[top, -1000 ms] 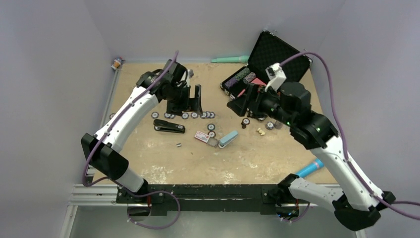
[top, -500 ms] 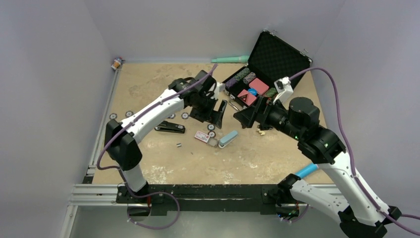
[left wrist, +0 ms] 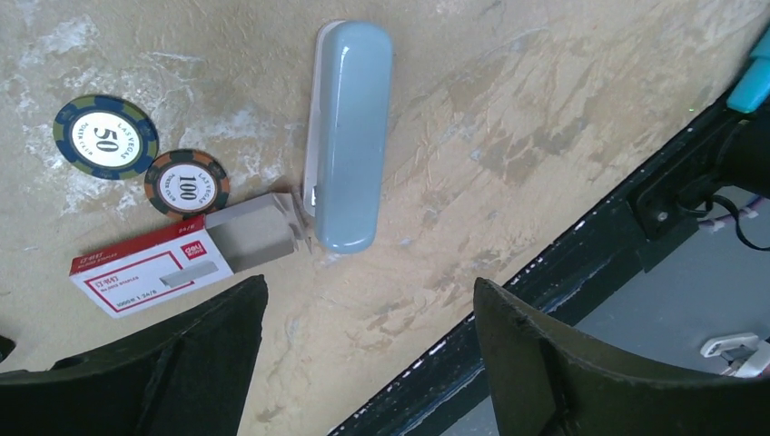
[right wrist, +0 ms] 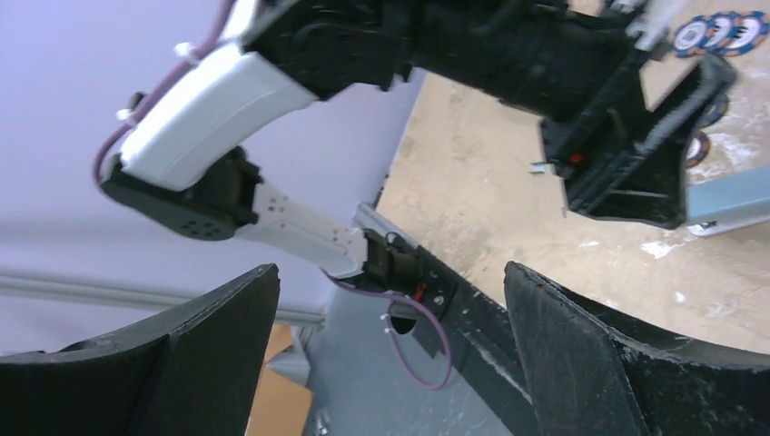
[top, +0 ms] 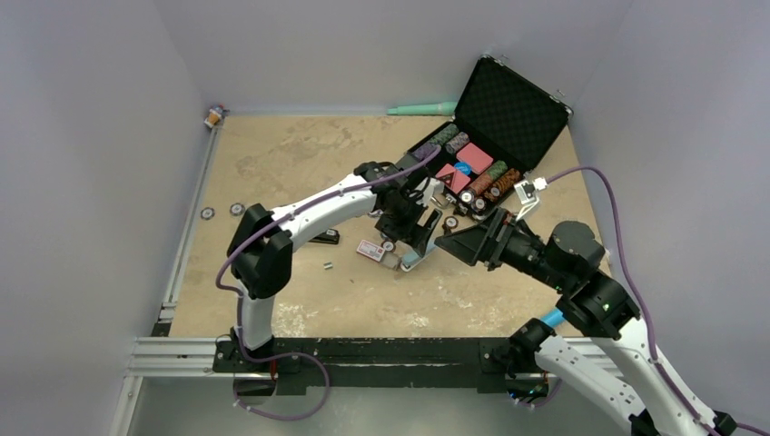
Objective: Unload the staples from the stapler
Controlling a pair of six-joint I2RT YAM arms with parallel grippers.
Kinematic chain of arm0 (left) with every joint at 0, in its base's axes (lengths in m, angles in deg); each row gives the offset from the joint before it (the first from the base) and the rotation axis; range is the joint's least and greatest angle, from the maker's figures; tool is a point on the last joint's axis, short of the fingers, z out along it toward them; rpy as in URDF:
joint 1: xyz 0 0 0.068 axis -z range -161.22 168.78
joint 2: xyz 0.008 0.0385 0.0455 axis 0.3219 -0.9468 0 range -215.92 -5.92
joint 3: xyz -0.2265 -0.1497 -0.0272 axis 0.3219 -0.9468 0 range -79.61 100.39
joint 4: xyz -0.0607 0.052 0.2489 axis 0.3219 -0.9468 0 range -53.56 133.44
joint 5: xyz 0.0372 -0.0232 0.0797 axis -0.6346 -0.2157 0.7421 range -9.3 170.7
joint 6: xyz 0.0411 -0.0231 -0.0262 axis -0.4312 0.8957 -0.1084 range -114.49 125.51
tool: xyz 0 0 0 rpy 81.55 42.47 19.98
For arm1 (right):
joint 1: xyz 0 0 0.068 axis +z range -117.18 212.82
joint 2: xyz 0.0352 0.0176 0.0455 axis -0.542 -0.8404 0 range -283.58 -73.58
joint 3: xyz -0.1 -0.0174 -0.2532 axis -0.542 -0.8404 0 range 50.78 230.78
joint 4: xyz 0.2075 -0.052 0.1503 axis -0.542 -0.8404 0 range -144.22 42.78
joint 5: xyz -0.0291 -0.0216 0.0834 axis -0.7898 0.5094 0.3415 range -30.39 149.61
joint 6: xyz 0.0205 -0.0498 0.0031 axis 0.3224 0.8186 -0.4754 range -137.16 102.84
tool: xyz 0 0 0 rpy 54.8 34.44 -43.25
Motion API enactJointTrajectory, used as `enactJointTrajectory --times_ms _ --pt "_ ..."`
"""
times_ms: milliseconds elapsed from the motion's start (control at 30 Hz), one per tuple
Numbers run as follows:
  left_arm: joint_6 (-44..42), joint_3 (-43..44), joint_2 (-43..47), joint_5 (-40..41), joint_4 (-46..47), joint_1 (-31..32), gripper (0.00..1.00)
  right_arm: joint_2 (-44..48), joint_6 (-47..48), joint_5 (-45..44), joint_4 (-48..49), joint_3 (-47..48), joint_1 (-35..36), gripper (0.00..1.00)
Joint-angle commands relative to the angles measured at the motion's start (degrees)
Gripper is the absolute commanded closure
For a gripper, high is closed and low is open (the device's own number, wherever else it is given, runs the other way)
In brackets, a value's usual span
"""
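Left gripper (left wrist: 370, 289) seen from wrist: two dark fingers (left wrist: 182, 363) low in frame, spread wide, nothing between them. Beyond them, worn tan bench (left wrist: 545, 109). Pale blue rounded block (left wrist: 350, 136) lies flat, lengthwise away from fingers. Beside it, red-and-white box (left wrist: 145, 272), grey inner tray (left wrist: 254, 234) slid partway out, tray end just touching block. Two round chips near box: one marked 50 (left wrist: 104, 136), one marked 100 (left wrist: 187, 183). Black rail (left wrist: 545, 272) along bench's near edge, cables past it.
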Motion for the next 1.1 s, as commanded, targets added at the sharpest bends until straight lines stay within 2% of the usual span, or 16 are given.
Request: enactJointTrajectory --times_ms 0,300,700,1067 --pt "-2.1 2.1 -2.5 2.2 2.0 0.7 0.14 0.8 -2.2 2.2 5.9 2.3 0.0 0.01" --pt "-2.7 2.9 -7.6 0.3 2.7 0.8 0.22 -0.8 -0.5 6.6 10.4 2.0 0.0 0.01" --pt "-3.9 4.1 -10.5 -2.2 1.8 1.0 0.45 -2.8 -0.6 7.9 13.6 0.9 0.0 0.01" --pt "-2.5 4.3 -12.4 0.7 -0.3 2.1 0.44 -5.9 -0.4 9.6 16.2 0.8 0.0 0.01"
